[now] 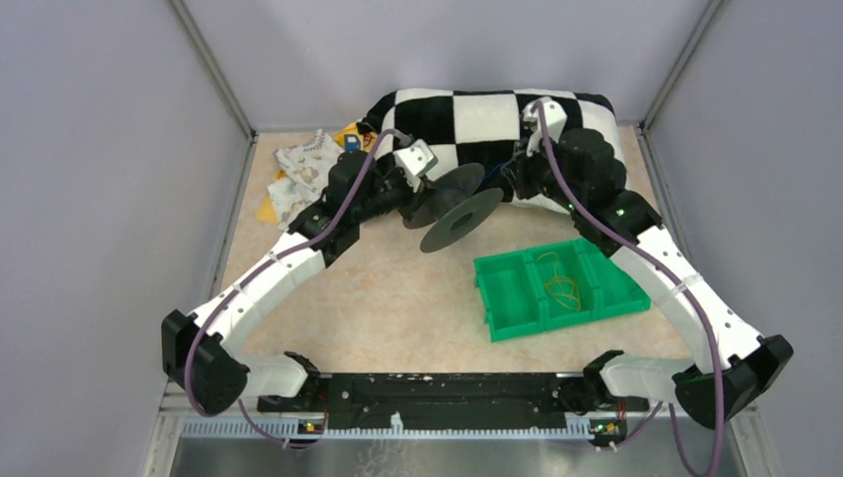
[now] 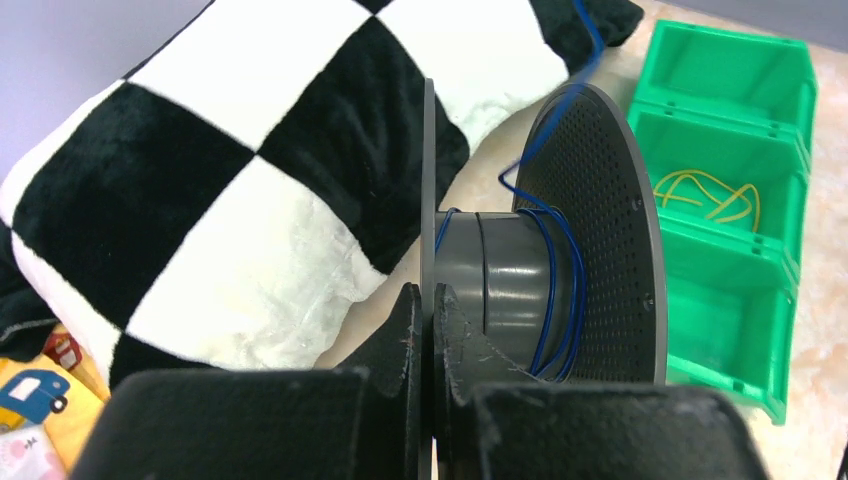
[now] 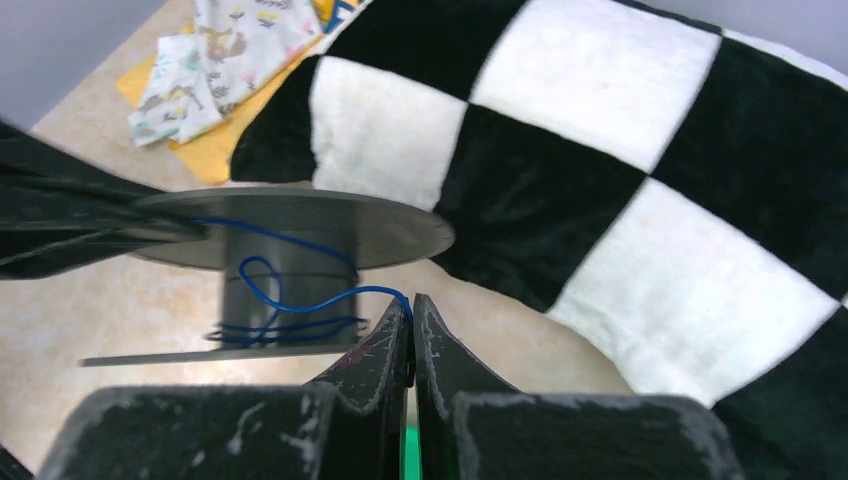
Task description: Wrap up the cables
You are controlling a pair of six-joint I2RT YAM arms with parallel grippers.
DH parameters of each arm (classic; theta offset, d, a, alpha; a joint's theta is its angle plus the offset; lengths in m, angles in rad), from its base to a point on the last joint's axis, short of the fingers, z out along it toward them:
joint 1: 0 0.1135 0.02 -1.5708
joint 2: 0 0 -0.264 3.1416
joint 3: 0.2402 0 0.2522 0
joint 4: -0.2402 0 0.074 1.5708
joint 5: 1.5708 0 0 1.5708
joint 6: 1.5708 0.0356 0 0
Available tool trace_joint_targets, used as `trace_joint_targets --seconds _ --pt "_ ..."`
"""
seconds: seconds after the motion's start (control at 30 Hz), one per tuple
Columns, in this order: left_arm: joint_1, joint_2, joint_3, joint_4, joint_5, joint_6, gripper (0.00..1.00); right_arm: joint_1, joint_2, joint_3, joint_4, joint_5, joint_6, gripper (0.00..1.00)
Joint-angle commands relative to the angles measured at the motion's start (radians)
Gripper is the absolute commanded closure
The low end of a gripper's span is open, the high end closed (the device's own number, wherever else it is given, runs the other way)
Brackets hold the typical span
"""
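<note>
A dark round two-flanged spool (image 1: 460, 216) is held up over the middle of the table. My left gripper (image 2: 428, 312) is shut on the rim of one spool flange (image 2: 429, 180). A thin blue cable (image 2: 548, 290) runs in a few loose turns round the grey hub (image 2: 505, 275). In the right wrist view the spool (image 3: 290, 222) shows with the cable (image 3: 300, 303) leading from the hub to my right gripper (image 3: 412, 308), which is shut on the cable's free part. My right gripper (image 1: 517, 171) sits just right of the spool.
A black-and-white checked pillow (image 1: 487, 114) lies along the back, close behind both grippers. A green compartment tray (image 1: 507, 298) with yellow looped strands (image 1: 559, 283) stands right of centre. Patterned cloths (image 1: 303, 169) lie at the back left. Walls enclose both sides.
</note>
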Motion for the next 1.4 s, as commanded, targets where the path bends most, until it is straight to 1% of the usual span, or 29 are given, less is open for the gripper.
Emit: trace_joint_targets --seconds 0.0,0.13,0.23,0.33,0.43,0.57,0.73,0.83,0.9,0.97,1.1,1.27,1.37 --pt "-0.001 -0.093 0.023 0.034 0.114 0.092 1.00 -0.103 -0.053 -0.040 0.055 -0.072 0.019 1.00" --pt "0.016 -0.126 0.061 -0.011 0.225 0.086 1.00 -0.155 -0.065 -0.117 0.088 -0.150 0.043 1.00" --pt "0.040 -0.144 0.080 0.008 0.302 0.033 1.00 -0.156 -0.069 -0.166 0.109 -0.186 0.057 1.00" --pt "0.080 -0.154 0.083 0.063 0.390 -0.040 1.00 -0.158 -0.093 -0.231 0.146 -0.221 0.073 1.00" --pt "0.132 -0.131 0.113 0.100 0.471 -0.152 1.00 -0.158 -0.124 -0.300 0.190 -0.266 0.081 1.00" --pt "0.184 -0.101 0.084 0.280 0.588 -0.375 1.00 -0.158 -0.153 -0.391 0.267 -0.354 0.082 1.00" --pt "0.213 -0.050 0.078 0.435 0.628 -0.592 1.00 -0.159 -0.228 -0.509 0.410 -0.449 0.131 1.00" --pt "0.229 -0.021 0.068 0.517 0.617 -0.720 1.00 -0.158 -0.254 -0.574 0.503 -0.488 0.191 1.00" --pt "0.238 -0.004 0.049 0.571 0.574 -0.805 1.00 -0.158 -0.271 -0.611 0.561 -0.498 0.227 1.00" --pt "0.241 0.007 0.011 0.660 0.530 -0.902 1.00 -0.158 -0.295 -0.657 0.637 -0.490 0.268 1.00" --pt "0.242 0.039 -0.037 0.748 0.442 -1.066 1.00 -0.156 -0.321 -0.726 0.777 -0.482 0.338 1.00" --pt "0.242 0.069 -0.119 0.844 0.343 -1.219 1.00 -0.147 -0.321 -0.745 0.842 -0.467 0.375 1.00" --pt "0.242 0.070 -0.166 0.860 0.274 -1.284 1.00 -0.141 -0.323 -0.760 0.878 -0.449 0.400 1.00"
